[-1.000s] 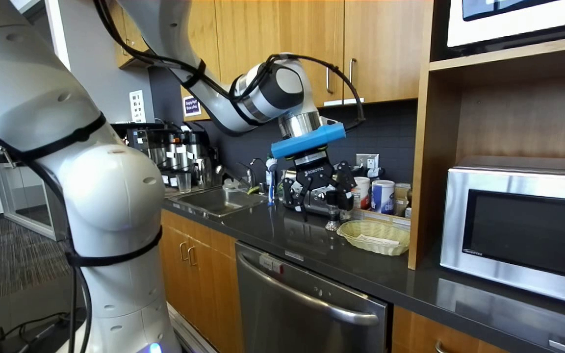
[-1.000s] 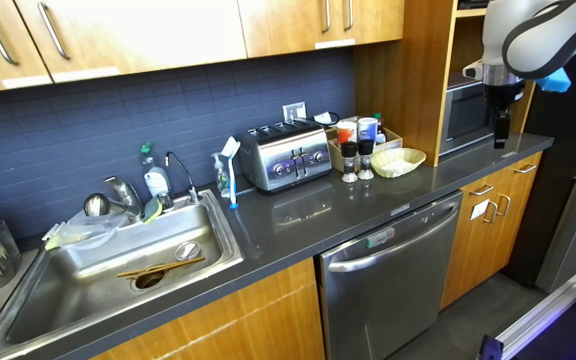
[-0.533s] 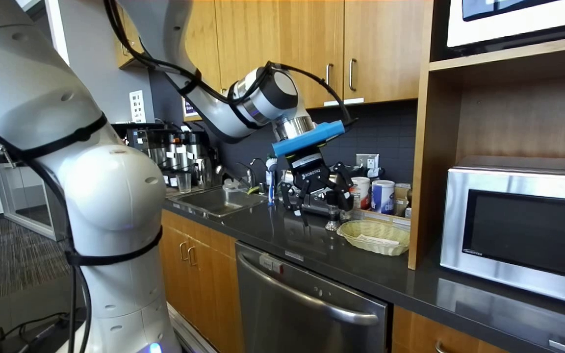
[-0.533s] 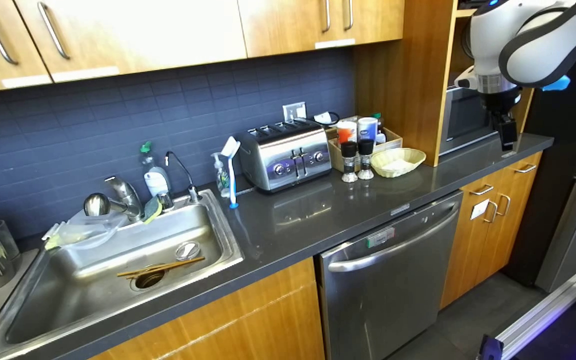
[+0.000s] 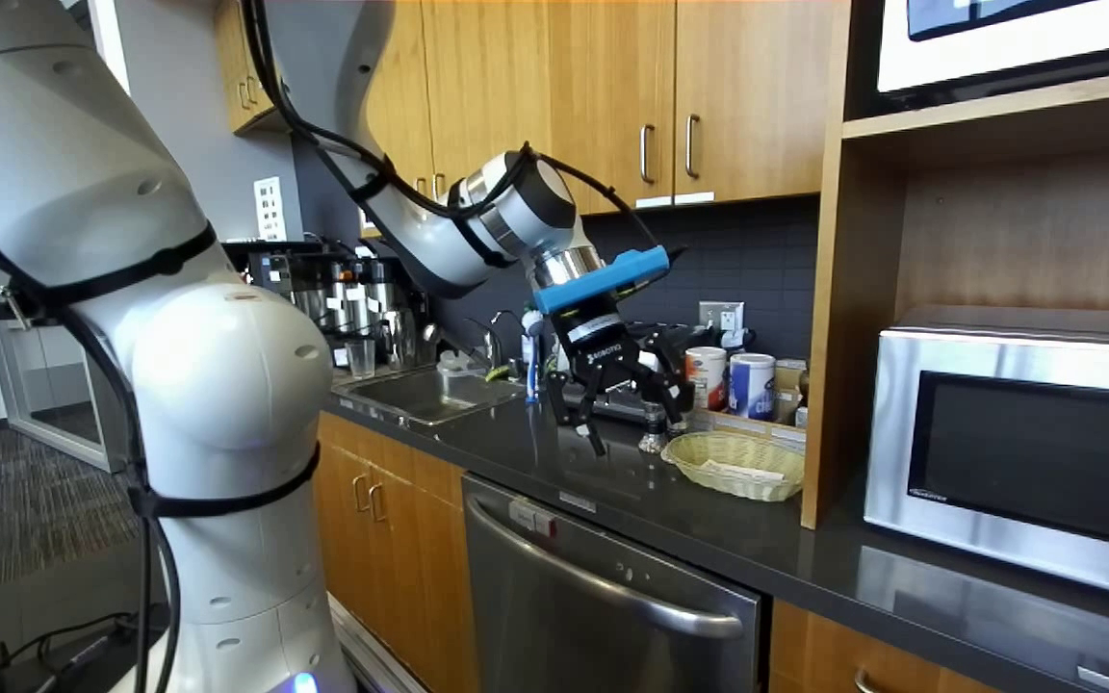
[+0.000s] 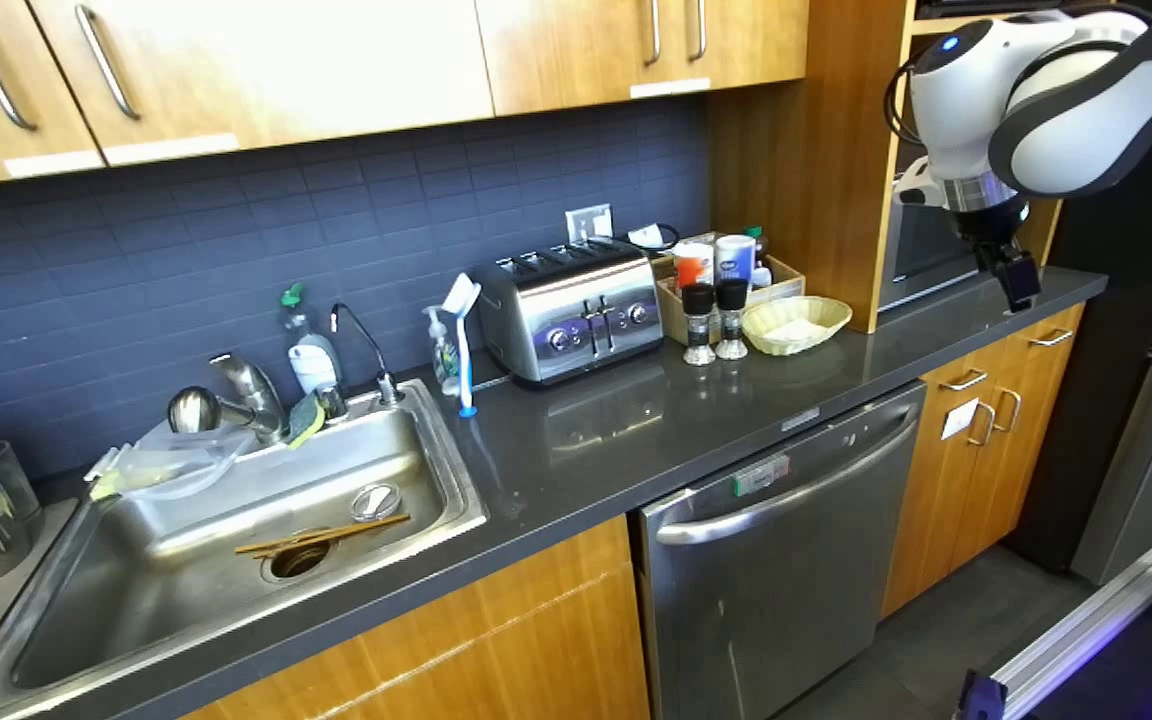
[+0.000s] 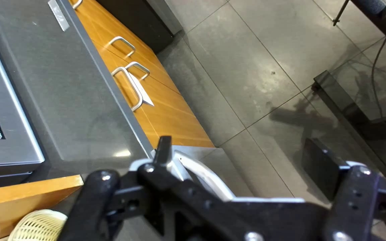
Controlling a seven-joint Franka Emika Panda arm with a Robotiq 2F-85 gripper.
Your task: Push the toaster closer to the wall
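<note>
The shiny silver toaster (image 6: 586, 315) stands upright on the counter, its dark slotted top close to the dark grey tiled wall (image 6: 366, 240). A small gap to the wall cannot be judged exactly. My gripper (image 5: 638, 425) hangs above the counter side, tilted, and covers part of the toaster in that exterior view. From the opposite angle, the gripper (image 6: 1018, 285) is well apart from the toaster, over by the microwave end. In the wrist view the fingers (image 7: 164, 150) are spread wide with only floor and dishwasher handle seen between them. The toaster is out of the wrist view.
Two pepper and salt grinders (image 6: 714, 325), a wicker basket (image 6: 796, 325) and a box of canisters (image 6: 786, 280) sit right beside the toaster. A dish brush (image 6: 464, 345) and soap bottle stand at its other side, near the sink (image 6: 466, 500). A microwave (image 5: 1017, 433) fills the shelf.
My gripper has come down and tilted further, and the wrist has sunk with it. The jaws have stayed spread. Toaster and counter items have not moved.
</note>
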